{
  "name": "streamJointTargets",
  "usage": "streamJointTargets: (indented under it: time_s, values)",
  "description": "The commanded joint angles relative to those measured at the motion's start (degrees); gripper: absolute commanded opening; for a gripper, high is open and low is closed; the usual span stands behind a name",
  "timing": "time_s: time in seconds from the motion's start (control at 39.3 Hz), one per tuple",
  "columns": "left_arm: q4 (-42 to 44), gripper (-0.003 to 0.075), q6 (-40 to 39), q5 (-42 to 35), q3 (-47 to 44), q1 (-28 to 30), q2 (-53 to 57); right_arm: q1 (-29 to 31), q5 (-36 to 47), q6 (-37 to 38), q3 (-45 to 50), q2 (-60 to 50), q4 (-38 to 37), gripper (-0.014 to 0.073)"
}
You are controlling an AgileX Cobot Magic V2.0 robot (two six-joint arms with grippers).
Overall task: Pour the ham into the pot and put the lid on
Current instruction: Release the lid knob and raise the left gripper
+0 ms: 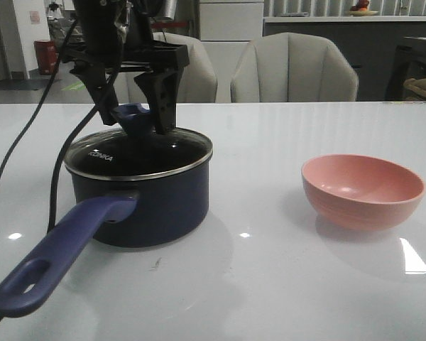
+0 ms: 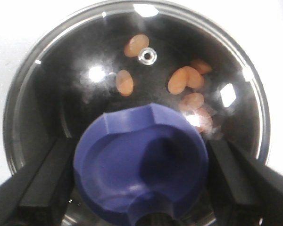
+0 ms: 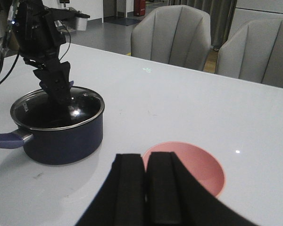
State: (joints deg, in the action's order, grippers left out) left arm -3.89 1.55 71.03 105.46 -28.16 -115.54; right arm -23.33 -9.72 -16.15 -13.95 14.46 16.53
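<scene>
Final step: lid (image 1: 138,150) seated on pot (image 1: 142,202) over ham (image 2: 186,80), left gripper (image 1: 131,110) jaws spread astride knob (image 2: 141,162); withdrawal is required.

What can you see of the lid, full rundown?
The lid is round clear glass with a metal rim, white KONKA lettering near its edge and a small steam vent. Its blue notched knob sits at the centre. It lies flat on the navy pot, rim seated all round. Ham pieces show through the glass. The left claw straddles the knob, jaws open, not clamping it.
</scene>
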Motion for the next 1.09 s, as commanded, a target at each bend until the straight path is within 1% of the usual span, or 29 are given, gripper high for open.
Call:
streamJointTargets:
  time_s: [0.0,0.23,0.36,0.53,0.66,0.81,0.99,1.07]
  values:
    - [-0.32,0.0555,-0.15,0.9,1.74,-0.24,3.19,-0.16,4.12,-0.45,-1.66,0.27,0.07,0.0147]
    - [0.03,0.0554,-0.15,1.65,5.74,-0.24,3.31,-0.16,4.12,-0.45,-1.66,0.27,0.07,0.0147]
    - [1.13,0.0552,-0.15,1.65,7.28,-0.24,5.76,-0.16,4.12,-0.45,-1.66,0.27,0.07,0.0147]
    - [6.1,0.0551,-0.15,1.65,6.03,1.08,11.11,-0.16,4.12,-0.45,-1.66,0.27,0.07,0.0147]
    - [5.38,0.0551,-0.15,1.65,2.02,4.34,16.96,-0.16,4.12,-0.45,-1.66,0.27,0.07,0.0147]
    - [5.23,0.0551,0.94,0.39,-6.64,9.13,25.58,-0.16,4.12,-0.45,-1.66,0.27,0.07,0.0147]
    - [5.23,0.0551,2.22,-5.58,-19.3,15.09,35.78,-0.16,4.12,-0.45,-1.66,0.27,0.07,0.0147]
    - [4.99,0.0551,2.21,-10.4,-24.32,16.68,40.85,-0.16,4.12,-0.45,-1.66,0.27,0.07,0.0147]
